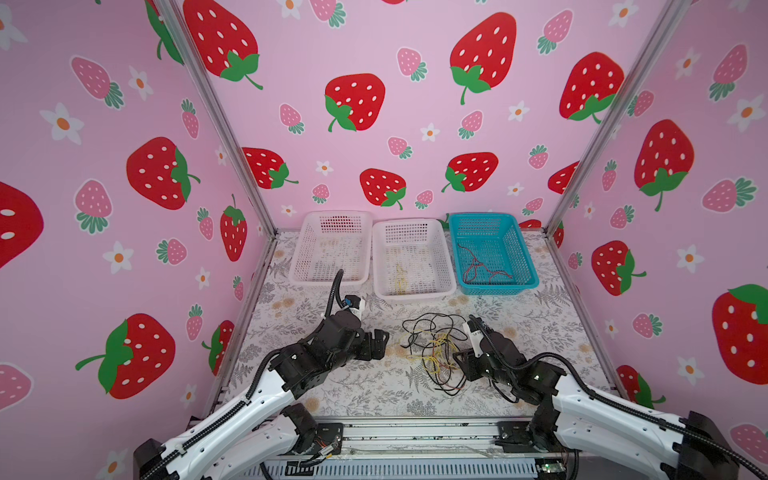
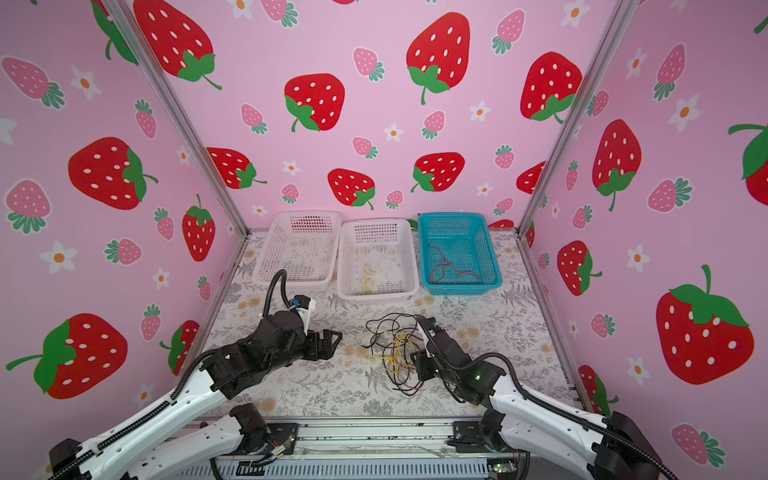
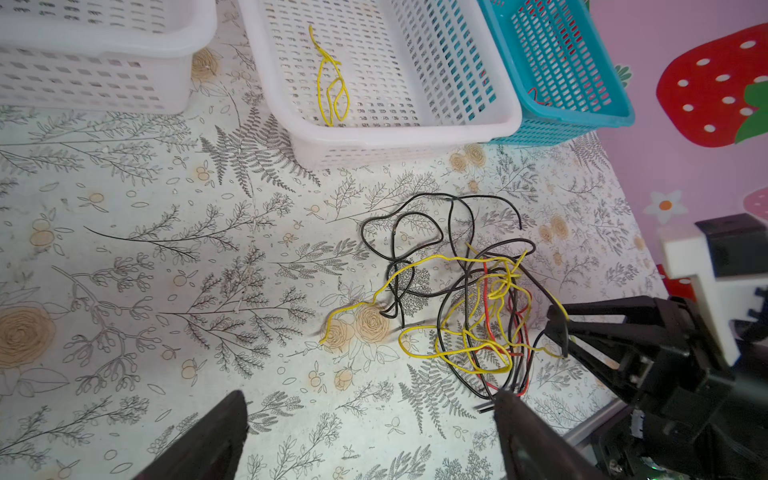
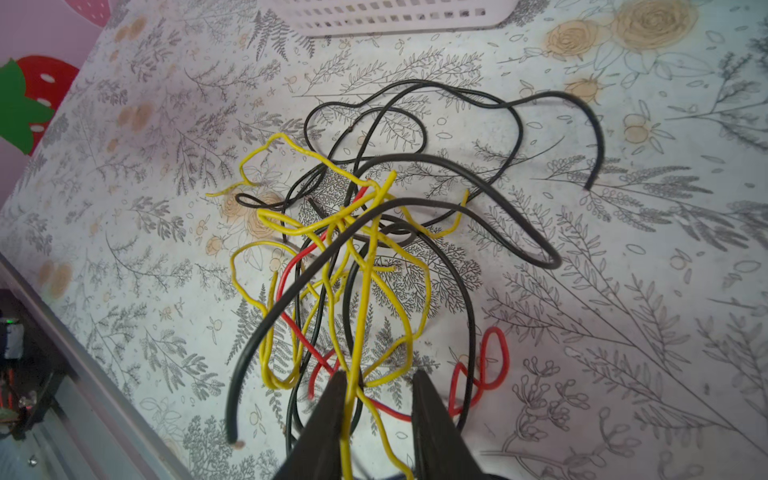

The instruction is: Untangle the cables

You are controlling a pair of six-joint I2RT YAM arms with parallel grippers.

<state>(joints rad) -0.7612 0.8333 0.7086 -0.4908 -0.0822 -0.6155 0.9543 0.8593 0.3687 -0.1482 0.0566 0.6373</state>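
Right tool low at the near edge of the cables, jaws close together yet with a gap. Two yellow strands between them, none visibly pinched. Left tool spread wide, holding nothing, over bare desk just beside the heap.

Cables in one loose tangle of black, yellow and red at mid-desk, between both tools in both top views. Black loops farthest toward the baskets, red mostly underneath.

Beyond, three baskets in a row against the back wall: white basket on the left, middle basket with a single yellow cable inside, and blue basket with a red cable inside.

Desk covered in pale cloth printed with grey ferns and tan roses. Pink walls on three sides, patterned with strawberries and small flowers. Metal rail along the front edge.

Right tool's fingertips visible at the right side of the cables in both top views. Several cable ends cut off at the frame edge in the right wrist view. Blue basket cropped in the left wrist view, red cable there only glimpsed through the mesh. White basket's floor hard to read.
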